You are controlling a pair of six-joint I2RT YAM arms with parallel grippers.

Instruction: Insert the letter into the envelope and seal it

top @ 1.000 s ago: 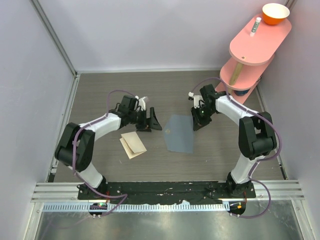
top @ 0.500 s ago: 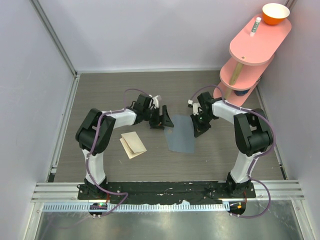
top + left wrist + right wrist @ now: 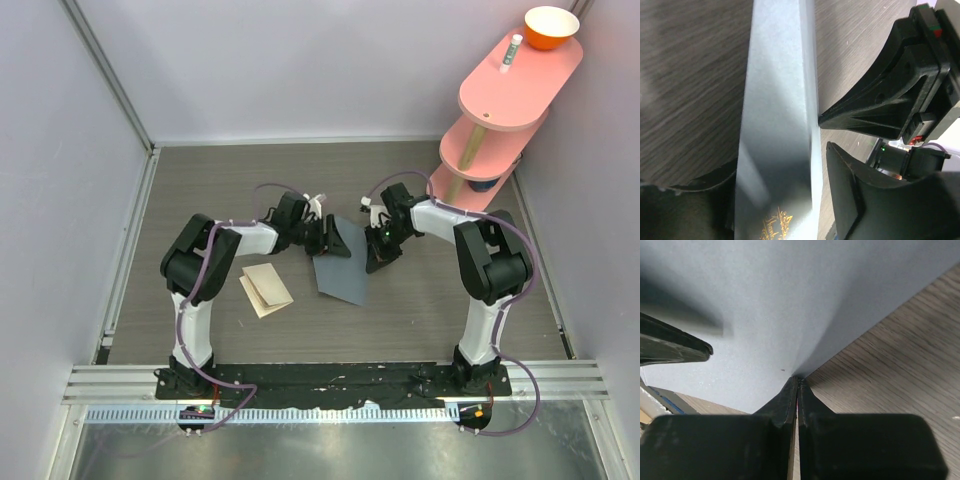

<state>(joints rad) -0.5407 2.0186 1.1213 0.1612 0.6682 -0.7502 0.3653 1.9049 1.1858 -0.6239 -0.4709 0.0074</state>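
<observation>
right tool tight on envelope edge; left tool open astride opposite edge

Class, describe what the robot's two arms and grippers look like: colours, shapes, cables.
Both the left arm and right arm have white links with black joints, each carrying a purple cable. The left gripper and right gripper are black and taper like wedges.

One envelope, one tan sheet, two pincers, one shelf, one bowl.
</observation>
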